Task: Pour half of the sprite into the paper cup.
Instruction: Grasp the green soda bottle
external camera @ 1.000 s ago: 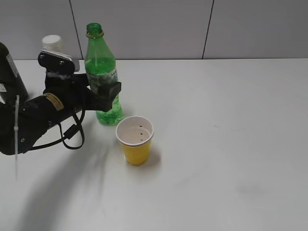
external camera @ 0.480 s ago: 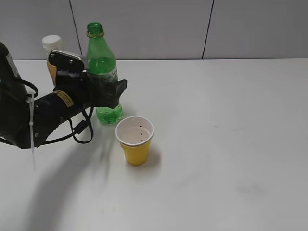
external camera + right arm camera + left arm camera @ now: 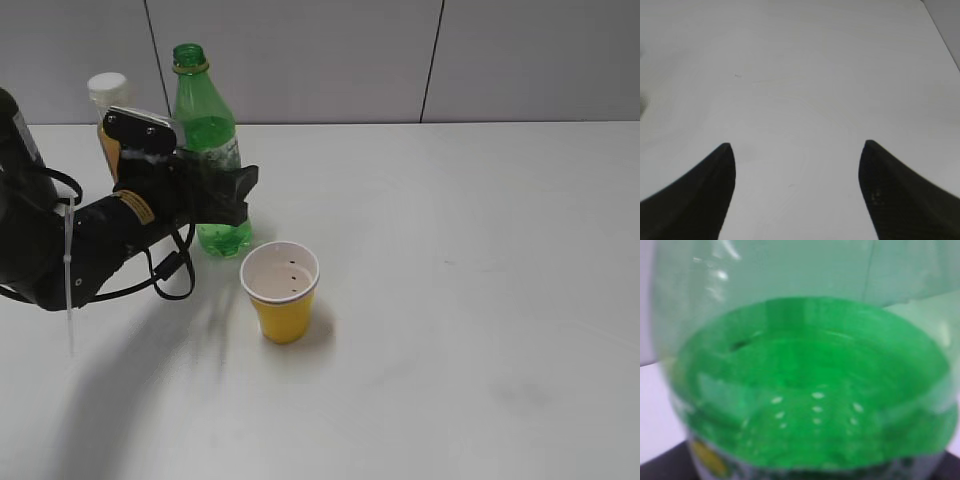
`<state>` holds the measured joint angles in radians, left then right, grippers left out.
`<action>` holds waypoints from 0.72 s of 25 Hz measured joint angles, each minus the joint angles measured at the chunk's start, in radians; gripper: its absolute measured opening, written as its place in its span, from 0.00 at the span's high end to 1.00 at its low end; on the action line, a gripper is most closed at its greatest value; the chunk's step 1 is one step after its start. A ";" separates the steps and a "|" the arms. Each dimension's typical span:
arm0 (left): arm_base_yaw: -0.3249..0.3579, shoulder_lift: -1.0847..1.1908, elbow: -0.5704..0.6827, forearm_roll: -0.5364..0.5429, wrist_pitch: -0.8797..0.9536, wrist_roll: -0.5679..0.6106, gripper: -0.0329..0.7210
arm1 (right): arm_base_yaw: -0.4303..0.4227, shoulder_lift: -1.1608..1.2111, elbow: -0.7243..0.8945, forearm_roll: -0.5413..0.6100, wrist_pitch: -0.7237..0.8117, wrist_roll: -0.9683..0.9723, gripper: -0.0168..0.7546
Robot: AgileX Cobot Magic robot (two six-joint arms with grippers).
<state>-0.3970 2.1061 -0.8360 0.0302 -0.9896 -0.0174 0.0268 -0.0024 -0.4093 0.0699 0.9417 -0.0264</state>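
Far left in the exterior view: white-capped orange bottle (image 3: 107, 110) at the back edge of the counter (image 3: 450, 300), mostly hidden behind the black left arm (image 3: 70, 250). Just right of it, left gripper (image 3: 222, 193) clamped around the sprite (image 3: 208, 140) at label height, black jaws wrapping the bottle's middle. Sprite uncapped, yellowish neck ring at the top, leaning slightly left, base either raised just off the counter or barely touching it; cannot tell which. Green liquid filling up to roughly the shoulder. Close up in the left wrist view: sprite (image 3: 805, 390) filling the frame, liquid surface wide and bright green, clear plastic above.

Further right and nearer the camera: the paper cup (image 3: 281, 291), upright on the counter, yellow outside, white inside, near the sprite but apart from it, a few dark specks on the inner wall.

Right of that, bare white counter. In the right wrist view: right gripper (image 3: 795, 190) with both dark fingertips spread wide, nothing between them, pale counter (image 3: 800, 75) beneath.
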 joint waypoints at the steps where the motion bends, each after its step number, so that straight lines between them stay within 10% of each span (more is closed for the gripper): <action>1: 0.000 0.000 0.000 -0.001 0.000 0.000 0.27 | 0.000 0.000 0.000 0.000 0.000 0.000 0.23; 18: 0.000 -0.083 0.059 -0.010 0.027 0.017 0.35 | 0.000 0.000 0.000 0.000 0.000 0.000 0.23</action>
<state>-0.3970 2.0230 -0.7771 0.0203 -0.9624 0.0000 0.0268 -0.0024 -0.4093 0.0699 0.9417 -0.0264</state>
